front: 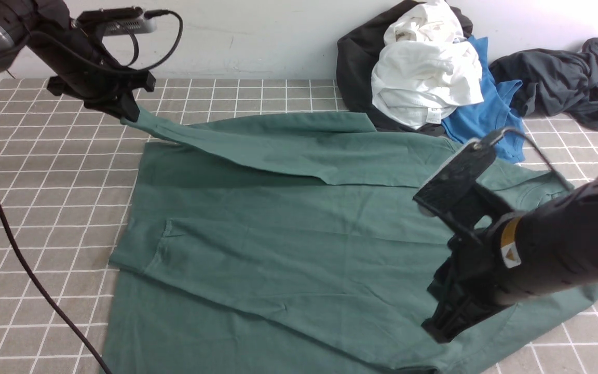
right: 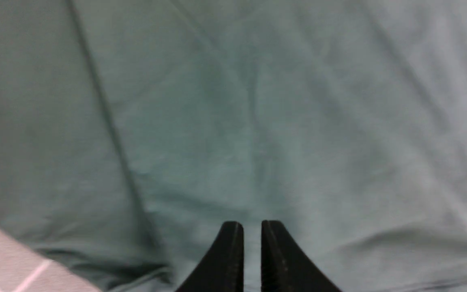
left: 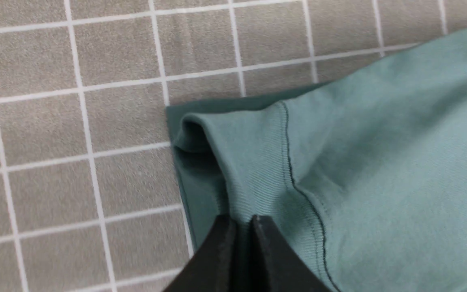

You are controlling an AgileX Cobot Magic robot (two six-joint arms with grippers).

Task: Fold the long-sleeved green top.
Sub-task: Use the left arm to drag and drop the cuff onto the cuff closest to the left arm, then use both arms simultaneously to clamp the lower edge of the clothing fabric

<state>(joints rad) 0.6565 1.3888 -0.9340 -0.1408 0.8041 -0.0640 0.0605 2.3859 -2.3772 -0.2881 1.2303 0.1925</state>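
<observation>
The green long-sleeved top [front: 288, 234] lies spread flat on the checked cloth, filling the middle. One long sleeve [front: 257, 145] runs across its far edge toward the left. My left gripper [front: 128, 118] is at the sleeve's end, shut on the ribbed cuff [left: 253, 162], which is pinched between the jaws of the left gripper [left: 241, 219]. My right gripper [front: 436, 330] is above the top's near right part. In the right wrist view its jaws [right: 252, 222] stand almost together, with a thin strip of green fabric [right: 233, 121] between them.
A heap of clothes sits at the back right against the wall: a white garment [front: 423, 78], a bright blue t-shirt [front: 491, 109], a black one [front: 356, 62] and a dark grey garment [front: 563, 78]. The grey checked tablecloth [front: 44, 182] shows at the left. A black cable [front: 29, 270] hangs there.
</observation>
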